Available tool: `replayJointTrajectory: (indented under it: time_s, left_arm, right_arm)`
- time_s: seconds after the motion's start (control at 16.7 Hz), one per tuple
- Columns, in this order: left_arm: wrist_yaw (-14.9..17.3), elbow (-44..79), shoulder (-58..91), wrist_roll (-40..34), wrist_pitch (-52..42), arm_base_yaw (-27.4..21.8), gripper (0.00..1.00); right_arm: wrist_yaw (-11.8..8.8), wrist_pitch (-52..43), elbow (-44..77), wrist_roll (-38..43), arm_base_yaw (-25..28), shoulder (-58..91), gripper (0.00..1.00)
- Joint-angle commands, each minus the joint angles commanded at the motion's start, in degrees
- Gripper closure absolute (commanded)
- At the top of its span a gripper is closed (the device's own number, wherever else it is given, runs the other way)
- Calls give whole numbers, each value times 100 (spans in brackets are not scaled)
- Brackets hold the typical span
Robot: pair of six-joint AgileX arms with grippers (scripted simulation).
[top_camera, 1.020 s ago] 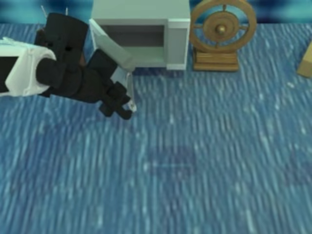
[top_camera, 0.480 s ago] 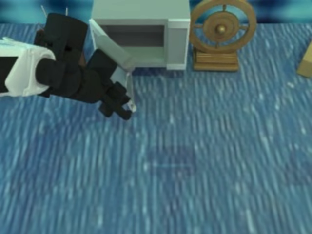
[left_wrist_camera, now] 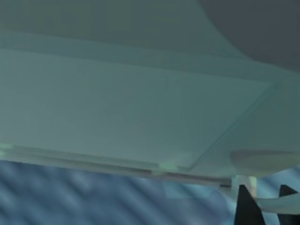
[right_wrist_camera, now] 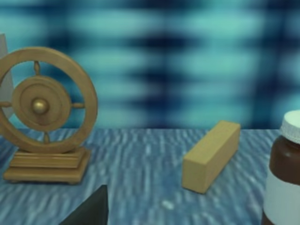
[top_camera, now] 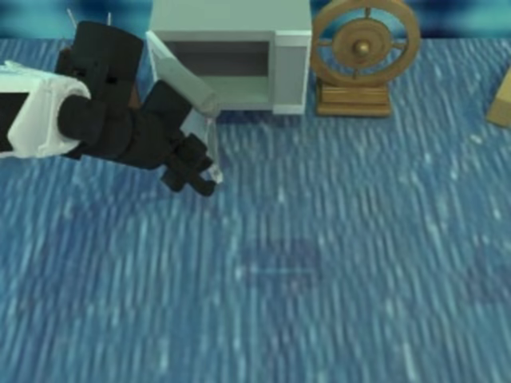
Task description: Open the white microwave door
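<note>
Left claw (top_camera: 209, 177), black and two-fingered, sits at the free edge of the flat white-grey microwave door with its greyish translucent window (top_camera: 182, 80); its fingers are clamped on the pale curved door handle (top_camera: 212, 144), as the left wrist view confirms, where dark fingertips (left_wrist_camera: 247, 206) flank the handle (left_wrist_camera: 276, 202) below the door panel (left_wrist_camera: 131, 112). The door is hinged at the left of the boxy white microwave (top_camera: 231, 24) and stands swung partly outward toward the near left, exposing the grey cavity (top_camera: 227, 60). The oven stands at the far edge of the blue striped desk (top_camera: 319, 271), left of centre.

Judged step: continued swing of the door. To do it well, the claw should follow an arc centred on the hinge, holding the handle firmly without pulling the oven forward.

Beyond, right of the oven, stands a wooden ship's-wheel ornament on a stepped base (top_camera: 365, 52). The right claw is parked out of the top view; whether it is open cannot be told.
</note>
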Motion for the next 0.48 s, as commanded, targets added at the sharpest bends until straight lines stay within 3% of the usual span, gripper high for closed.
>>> replayJointTrajectory:
  time_s: [0.48]
  left_arm:
    - [307,23,-22,464,-196,176,100]
  right_arm:
    - [0,0,0,0,0,0,0]
